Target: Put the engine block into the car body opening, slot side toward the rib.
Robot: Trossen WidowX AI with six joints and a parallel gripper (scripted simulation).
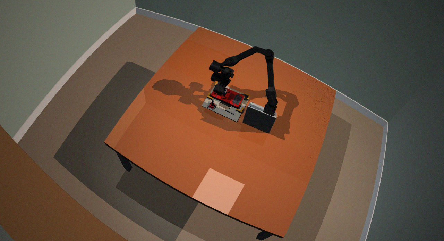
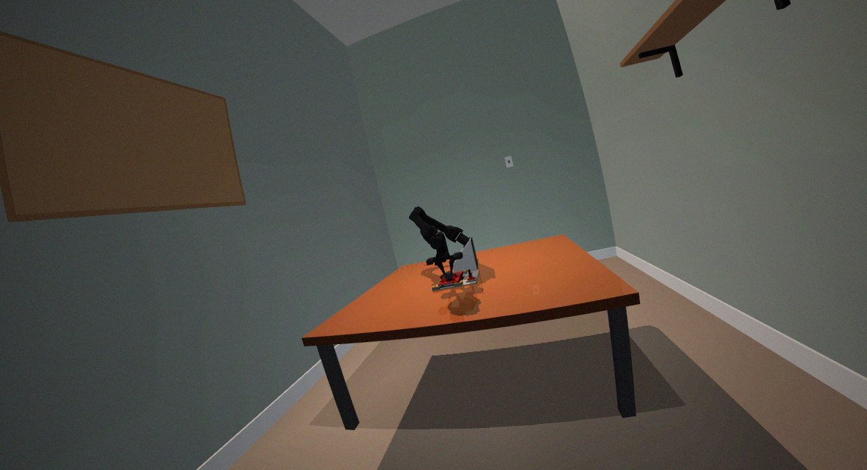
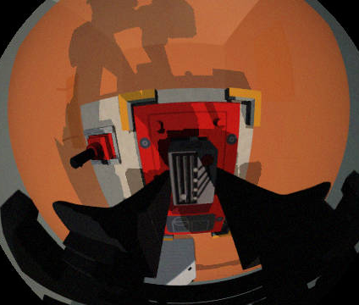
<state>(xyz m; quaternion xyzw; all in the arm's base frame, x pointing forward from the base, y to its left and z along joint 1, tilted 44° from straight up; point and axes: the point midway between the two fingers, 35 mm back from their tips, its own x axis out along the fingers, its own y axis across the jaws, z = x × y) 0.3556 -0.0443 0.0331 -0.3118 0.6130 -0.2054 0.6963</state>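
Observation:
The engine block (image 3: 184,180) is a dark and grey block with several ribs and slanted bars on its near face. My gripper (image 3: 192,174) (image 1: 220,91) (image 2: 449,274) is shut on it, with one black finger on each side. The red car body (image 3: 143,112) (image 1: 230,98) lies directly below. The block is upright over the car body's opening, whose dark far edge shows just beyond it. The block and fingers hide most of the opening. I cannot tell whether the block's lower end is inside it, and the rib cannot be made out.
Yellow corner brackets (image 3: 137,96) surround the car body on a grey base plate (image 3: 122,161) (image 1: 224,113). A red and black lever (image 3: 99,148) (image 1: 212,105) stands on the plate beside the car. A large dark box (image 1: 259,118) stands by the arm's base.

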